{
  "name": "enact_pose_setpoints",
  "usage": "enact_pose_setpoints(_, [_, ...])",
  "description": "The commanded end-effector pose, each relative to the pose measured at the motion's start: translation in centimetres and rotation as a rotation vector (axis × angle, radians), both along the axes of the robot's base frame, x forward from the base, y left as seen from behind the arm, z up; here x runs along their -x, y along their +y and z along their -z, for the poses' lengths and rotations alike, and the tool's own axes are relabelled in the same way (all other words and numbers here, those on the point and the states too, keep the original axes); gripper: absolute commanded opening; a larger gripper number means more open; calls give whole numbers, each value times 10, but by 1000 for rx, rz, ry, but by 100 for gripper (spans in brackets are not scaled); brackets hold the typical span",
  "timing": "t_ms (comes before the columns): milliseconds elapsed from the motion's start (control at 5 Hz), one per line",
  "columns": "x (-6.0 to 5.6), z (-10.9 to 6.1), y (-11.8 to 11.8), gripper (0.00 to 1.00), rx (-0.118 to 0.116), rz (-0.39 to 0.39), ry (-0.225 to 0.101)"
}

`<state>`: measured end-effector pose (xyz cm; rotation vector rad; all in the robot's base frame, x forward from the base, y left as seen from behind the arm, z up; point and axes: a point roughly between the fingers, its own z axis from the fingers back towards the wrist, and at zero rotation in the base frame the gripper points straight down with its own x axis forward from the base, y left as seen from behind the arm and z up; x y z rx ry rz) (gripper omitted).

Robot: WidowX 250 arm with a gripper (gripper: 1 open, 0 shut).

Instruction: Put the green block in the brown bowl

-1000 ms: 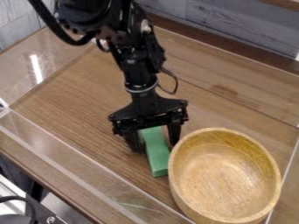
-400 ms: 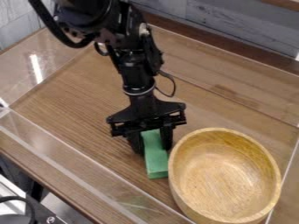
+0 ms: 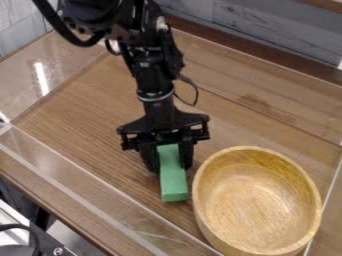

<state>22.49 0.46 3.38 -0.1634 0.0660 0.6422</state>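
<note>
Black gripper (image 3: 167,150) first, left of the bowl: a second ago its fingers stood looser about the green block (image 3: 174,178); now they have drawn in and look clamped on its upper end. The block has swung a little too, its lower end pointing more squarely toward me, clear of the rim to its right. I read that as the grasp made, with the lift and a short carry rightward still to do. Brown bowl (image 3: 258,203), just right of the block, hasn't moved; its inside shows no block. I'd raise well above that thick rim before crossing, or the trailing end may knock it. Poorly seen, again from the left: dark cable (image 3: 19,229) in the corner, cut off by the frame; the block's far end, lost among the black fingers, so finger contact is hidden; whether its underside has left the desk (image 3: 83,125), I can't tell.
</note>
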Motion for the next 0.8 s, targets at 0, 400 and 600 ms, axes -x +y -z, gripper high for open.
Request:
enact_pose_setpoints(0, [-10, -21, 6, 0, -11, 7, -56])
enact_pose_setpoints(400, [-8, -44, 10, 0, -1, 15, -52])
enact_pose_setpoints(600, [-9, -70, 18, 0, 2, 30, -80])
